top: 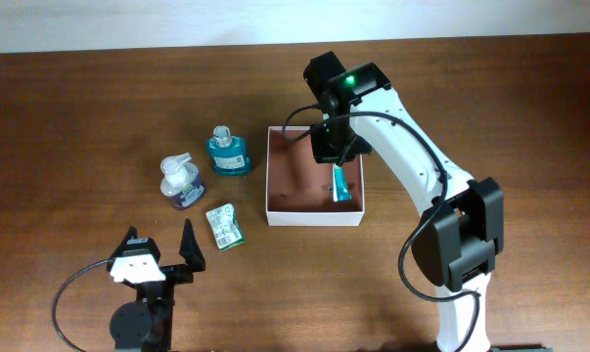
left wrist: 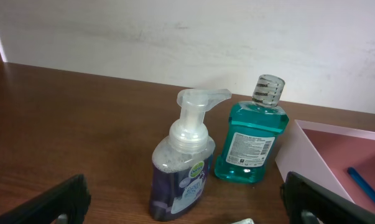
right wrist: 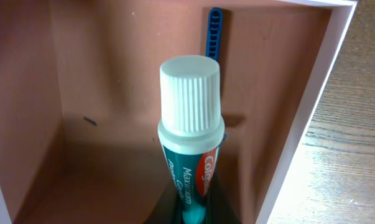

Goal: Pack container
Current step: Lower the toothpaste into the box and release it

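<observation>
Firstly, overhead. Surface: dark brown wooden table (top: pixel 69 117), with a strip of pale wall (top: pixel 128 20) along its far edge. Container (top: pixel 314 217): square, white-walled, pinkish-brown inside, flat on the table right of centre. Left of it, apart from one another and from the box: teal bottle (top: pixel 228 154), clear pump bottle (top: pixel 181 183), small green-and-white packet (top: pixel 225 225). Open wood lies all round this group, widest at far left and far right. Right arm: white, based at the near right edge, elbow bent, reaching over the container's right half. Right gripper (top: pixel 339 161): pointing down into the box, closed tight on a toothpaste tube (top: pixel 341 186). Left gripper (top: pixel 160 240): near edge, left side, jaws spread to their widest with nothing between them, short of the packet.

Left wrist view. Fingers (left wrist: pixel 56 202): dark, one at each lower corner, far apart and empty. Ahead: pump bottle upright, teal bottle just behind and right of it with its cap angled; whether the two touch cannot be told. Container wall at right, a blue handle (left wrist: pixel 364 183) lying inside. White wall behind.

Right wrist view. Tube: white ribbed cap forward, pinched around its middle between dark fingers (right wrist: pixel 163 211), over the container floor near the right wall; contact with the floor cannot be told. Blue handle at the far wall. Wood grain outside the box at right
</observation>
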Motion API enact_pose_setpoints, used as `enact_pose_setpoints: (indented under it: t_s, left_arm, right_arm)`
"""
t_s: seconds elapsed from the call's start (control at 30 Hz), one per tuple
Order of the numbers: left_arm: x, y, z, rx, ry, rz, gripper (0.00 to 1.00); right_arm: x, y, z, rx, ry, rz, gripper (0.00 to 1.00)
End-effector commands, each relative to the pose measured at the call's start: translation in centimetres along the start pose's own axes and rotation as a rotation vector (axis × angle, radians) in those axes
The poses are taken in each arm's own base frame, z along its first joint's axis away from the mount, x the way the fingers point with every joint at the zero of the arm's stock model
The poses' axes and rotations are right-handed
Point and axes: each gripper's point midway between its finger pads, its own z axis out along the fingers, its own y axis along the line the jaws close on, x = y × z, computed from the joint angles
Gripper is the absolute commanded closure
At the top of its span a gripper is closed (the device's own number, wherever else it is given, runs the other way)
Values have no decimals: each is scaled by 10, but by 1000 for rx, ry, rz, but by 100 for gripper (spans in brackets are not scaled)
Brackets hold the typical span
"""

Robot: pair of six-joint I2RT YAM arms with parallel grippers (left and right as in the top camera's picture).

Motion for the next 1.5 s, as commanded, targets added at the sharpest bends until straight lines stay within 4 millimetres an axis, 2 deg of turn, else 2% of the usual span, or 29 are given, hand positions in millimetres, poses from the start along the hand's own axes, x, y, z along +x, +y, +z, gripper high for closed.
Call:
enact_pose_setpoints:
  t_s: [0.0,0.17,0.47,0.8,1.17,1.23,1.27,1.37,1.47]
  left_arm:
    - [2,0,0,3,-1,9,1]
    - [2,0,0,3,-1,9,1]
    - [2,0,0,3,-1,9,1]
    - [2,0,0,3,-1,9,1]
    - [2,0,0,3,-1,9,1]
    - [2,0,0,3,-1,9,1]
    - [2,0,0,3,-1,9,1]
    - [2,0,0,3,-1,9,1]
    - [2,0,0,3,-1,9,1]
  right_arm:
    - [-1,-8,0,51,-19,30,95]
    - [1,-10,6,62,-11,33,95]
    - [9,-16,33,74,15,37,95]
    - [7,-20,36,94,6,39,95]
    - [10,-22,51,95,7,39,94]
    - [9,-21,51,93,2,39,93]
    - [9,-21,51,93,2,39,89]
    - [10,-21,51,94,5,39,84]
    - [10,-21,51,94,6,38,82]
